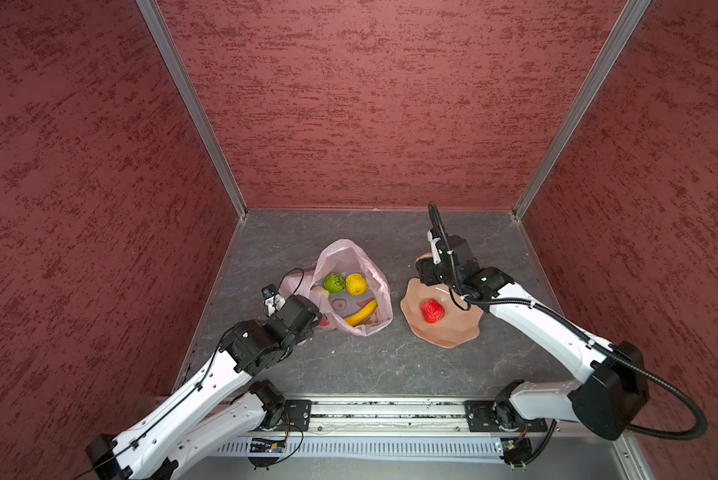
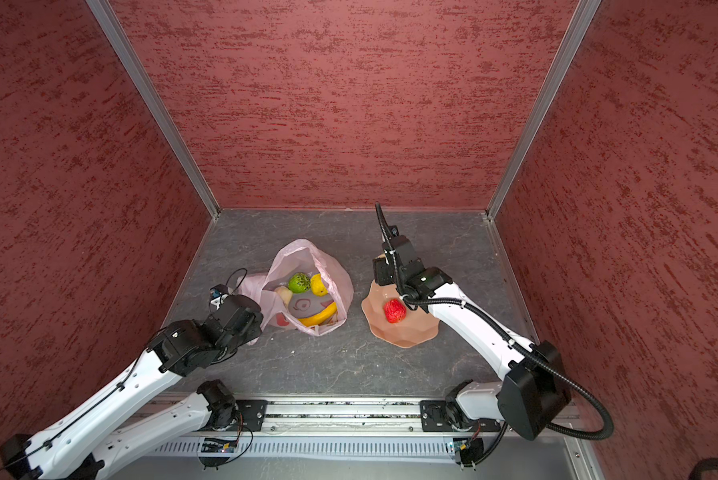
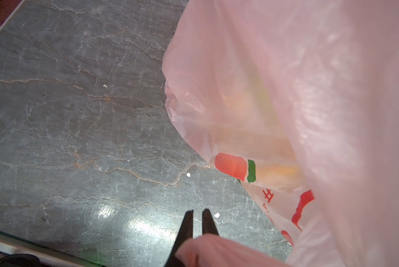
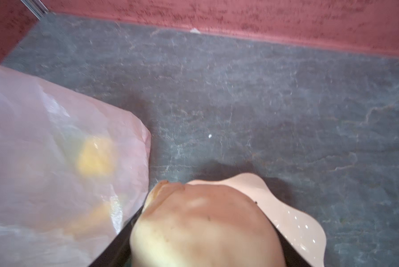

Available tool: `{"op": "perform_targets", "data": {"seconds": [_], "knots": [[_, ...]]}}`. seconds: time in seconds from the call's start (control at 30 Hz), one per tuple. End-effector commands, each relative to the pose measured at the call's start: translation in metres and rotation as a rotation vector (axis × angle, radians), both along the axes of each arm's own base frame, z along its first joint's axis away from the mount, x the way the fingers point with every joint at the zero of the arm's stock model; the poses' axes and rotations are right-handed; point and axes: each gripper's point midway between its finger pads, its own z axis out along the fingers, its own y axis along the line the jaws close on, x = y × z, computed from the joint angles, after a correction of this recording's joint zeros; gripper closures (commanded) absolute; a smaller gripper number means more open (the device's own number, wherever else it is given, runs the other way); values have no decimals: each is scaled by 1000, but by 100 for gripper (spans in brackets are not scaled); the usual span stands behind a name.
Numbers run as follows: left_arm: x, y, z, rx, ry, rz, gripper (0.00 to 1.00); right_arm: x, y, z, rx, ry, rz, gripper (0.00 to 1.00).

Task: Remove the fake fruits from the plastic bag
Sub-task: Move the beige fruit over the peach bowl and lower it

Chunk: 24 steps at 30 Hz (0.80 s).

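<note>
The pink plastic bag (image 1: 349,257) stands open mid-table, also seen in the left wrist view (image 3: 286,92). Inside lie a green ball (image 1: 335,283), a yellow ball (image 1: 356,284), a banana (image 1: 361,312) and a beige lump (image 1: 320,292). My left gripper (image 3: 197,213) is shut at the bag's left side, with pink film bunched at the base of its fingers. My right gripper (image 4: 205,231) is shut on a pale beige smooth fruit (image 4: 205,219), held over the far rim of the peach bowl (image 1: 453,336). A red fruit (image 1: 432,311) lies in that bowl.
Red textured walls close in the grey stone table (image 1: 370,365) on three sides. A metal rail (image 1: 390,411) with both arm bases runs along the front edge. The bowl (image 2: 407,336) sits just right of the bag (image 2: 307,257).
</note>
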Motion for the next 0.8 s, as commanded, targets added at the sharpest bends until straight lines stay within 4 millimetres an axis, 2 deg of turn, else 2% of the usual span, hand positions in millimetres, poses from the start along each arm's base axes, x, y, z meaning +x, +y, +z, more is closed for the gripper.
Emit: {"op": "perform_targets", "data": {"seconds": [0.0, 0.1, 0.4, 0.77], "knots": [[-2, 2, 0, 13, 9, 2, 88, 11, -14, -3, 63, -29, -106, 69], [0, 1, -1, 22, 12, -2, 88, 15, -24, -19, 72, -7, -144, 68], [-1, 0, -3, 14, 8, -10, 88, 24, -54, -48, 64, 42, -235, 68], [-3, -1, 0, 16, 6, -16, 88, 10, -65, -85, 62, 104, -260, 65]]}}
